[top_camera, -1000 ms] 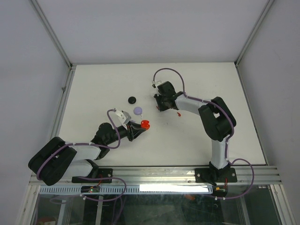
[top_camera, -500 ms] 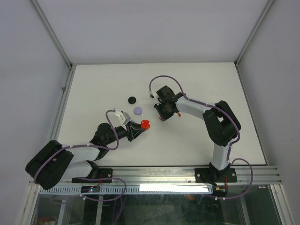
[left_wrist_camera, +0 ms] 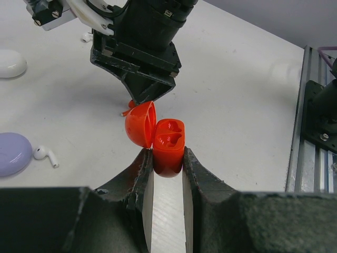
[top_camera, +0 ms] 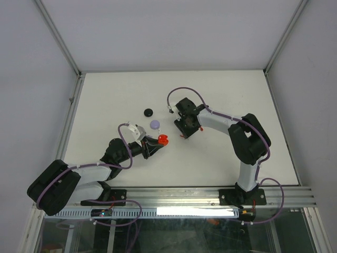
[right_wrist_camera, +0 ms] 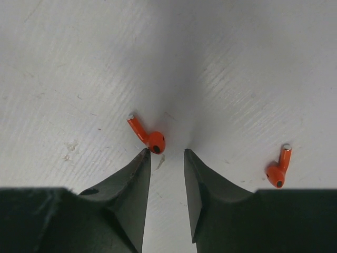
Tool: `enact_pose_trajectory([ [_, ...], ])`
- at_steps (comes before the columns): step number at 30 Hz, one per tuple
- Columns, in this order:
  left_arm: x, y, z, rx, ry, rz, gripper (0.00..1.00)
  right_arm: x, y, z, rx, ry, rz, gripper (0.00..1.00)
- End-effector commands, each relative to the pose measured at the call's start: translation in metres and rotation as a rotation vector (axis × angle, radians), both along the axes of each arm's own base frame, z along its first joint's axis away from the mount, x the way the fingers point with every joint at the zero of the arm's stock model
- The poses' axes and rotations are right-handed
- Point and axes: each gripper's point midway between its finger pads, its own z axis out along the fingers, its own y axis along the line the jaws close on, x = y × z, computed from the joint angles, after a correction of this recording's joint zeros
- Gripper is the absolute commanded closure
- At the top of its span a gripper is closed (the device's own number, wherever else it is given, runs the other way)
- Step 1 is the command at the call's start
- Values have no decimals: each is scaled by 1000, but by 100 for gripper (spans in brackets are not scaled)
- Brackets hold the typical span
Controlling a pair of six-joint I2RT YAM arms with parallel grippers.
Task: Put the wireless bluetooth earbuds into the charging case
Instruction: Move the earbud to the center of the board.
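Here, nearest the bases, the left gripper [left_wrist_camera: 167, 155] is clamped on the red charging case [left_wrist_camera: 169, 138], with its two fingers pressed against the lower sides of the case. The lid [left_wrist_camera: 140, 124] is swung open to the left in that wrist view. Both moulded sockets inside are empty. In the top view the same left gripper [top_camera: 156, 144] and the case [top_camera: 163, 140] sit a little left of the middle of the white table [top_camera: 105, 95].

Just beyond the case, the right gripper [left_wrist_camera: 143, 99] points down at the table, its tip close behind the open lid. Its own camera shows the right gripper [right_wrist_camera: 166, 153] with its fingers parted by a narrow gap and nothing between them. One red earbud [right_wrist_camera: 147, 135] lies flat on the table just ahead of the finger on the left of that view. Its bulb end is toward the fingertip and its stem points away, but whether it touches the finger cannot be told. A second red earbud [right_wrist_camera: 278, 169] lies off to the right of that view, apart from both fingers. From above, the right gripper [top_camera: 182, 132] is just right of the red case.

Farther out, a purple case [top_camera: 155, 124] lies closed, with a white earbud [left_wrist_camera: 45, 154] just beside it. Beyond that are a black case [top_camera: 148, 112] and, in the left wrist view, a closed white case [left_wrist_camera: 10, 62].
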Motion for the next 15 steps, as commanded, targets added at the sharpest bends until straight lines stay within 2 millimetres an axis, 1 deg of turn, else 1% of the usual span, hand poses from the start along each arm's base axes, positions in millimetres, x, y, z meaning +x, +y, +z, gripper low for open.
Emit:
enact_pose_trajectory([
  [1, 2, 0, 17, -30, -77, -7, 100, 12, -1, 15, -7, -73, 14, 64],
  [9, 2, 1, 18, -34, -74, -3, 100, 33, -4, 18, -23, -153, -50, 64],
  [13, 2, 1, 19, -38, -73, 0, 100, 33, -1, 29, 19, -164, -110, 64],
  [15, 3, 0, 19, -39, -68, 2, 100, 33, -1, 40, 51, -187, -152, 64],
])
